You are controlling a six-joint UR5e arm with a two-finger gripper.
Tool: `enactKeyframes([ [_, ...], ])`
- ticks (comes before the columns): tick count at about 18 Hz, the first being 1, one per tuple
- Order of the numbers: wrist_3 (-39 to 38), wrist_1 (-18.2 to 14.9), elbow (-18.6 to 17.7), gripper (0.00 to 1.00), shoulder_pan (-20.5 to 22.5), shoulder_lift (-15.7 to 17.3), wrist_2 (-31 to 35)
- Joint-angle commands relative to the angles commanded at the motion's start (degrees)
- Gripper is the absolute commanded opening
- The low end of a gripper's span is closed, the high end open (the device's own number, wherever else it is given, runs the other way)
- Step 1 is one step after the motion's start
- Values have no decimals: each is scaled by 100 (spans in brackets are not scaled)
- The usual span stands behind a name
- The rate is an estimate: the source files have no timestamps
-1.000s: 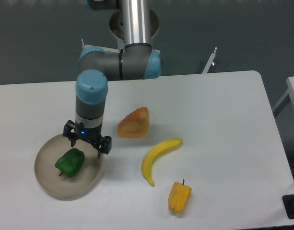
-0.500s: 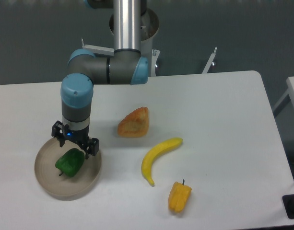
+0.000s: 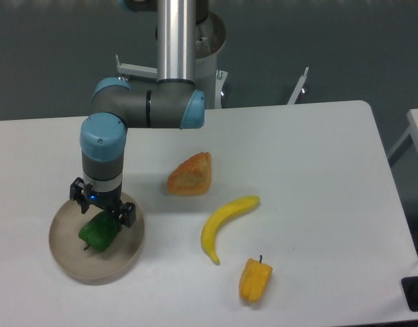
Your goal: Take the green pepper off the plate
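the green pepper (image 3: 97,233) lies on the plate (image 3: 71,266), which sits near the front left corner of the table (image 3: 318,170). the gripper (image 3: 101,212) hangs directly over the pepper's upper part, its 2 fingers spread wide, 1 on each side of the pepper's top; whether they touch it cannot be told. toward the middle of the table lies a golden-brown piece of bread (image 3: 191,174). a banana (image 3: 224,223) lies in front of it, and a yellow-orange pepper (image 3: 255,278) rests near the front edge.
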Motion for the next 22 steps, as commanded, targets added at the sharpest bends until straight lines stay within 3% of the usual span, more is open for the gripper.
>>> enactKeyframes([
  [7,-44,36,17,99,-44,-88,114],
  [10,-44,36,26,56,-44,-80,114],
  [12,-44,36,26,42,-53,-71,114],
  [18,53,9,96,34,-27,8,123],
  [22,386,-61,132,33,280,324,141],
])
